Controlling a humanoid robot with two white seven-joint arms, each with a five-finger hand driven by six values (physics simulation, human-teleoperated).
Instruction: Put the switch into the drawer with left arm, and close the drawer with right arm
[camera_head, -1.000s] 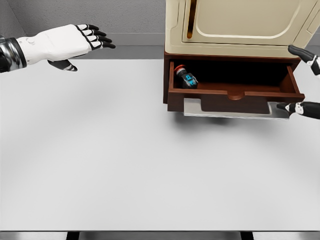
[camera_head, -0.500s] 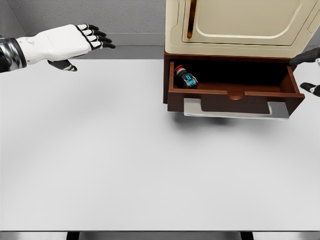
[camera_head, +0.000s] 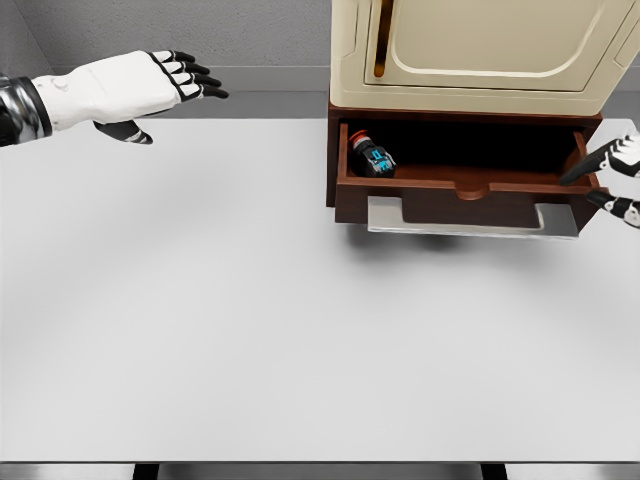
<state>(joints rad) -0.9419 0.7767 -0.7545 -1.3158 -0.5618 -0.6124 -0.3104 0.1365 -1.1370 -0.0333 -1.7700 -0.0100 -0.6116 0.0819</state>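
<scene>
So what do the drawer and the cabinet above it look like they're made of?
The drawer looks like dark reddish-brown wood with a smooth matte finish, and a pale grey, metal-like plate hangs under its front. The cabinet looks like cream painted metal or plastic, slightly glossy with soft rounded panel edges. As a simulator render, both are guesses.

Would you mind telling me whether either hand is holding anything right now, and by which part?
Nothing is held. The left hand hovers open, and the right hand is open beside the drawer, where the switch lies.
</scene>
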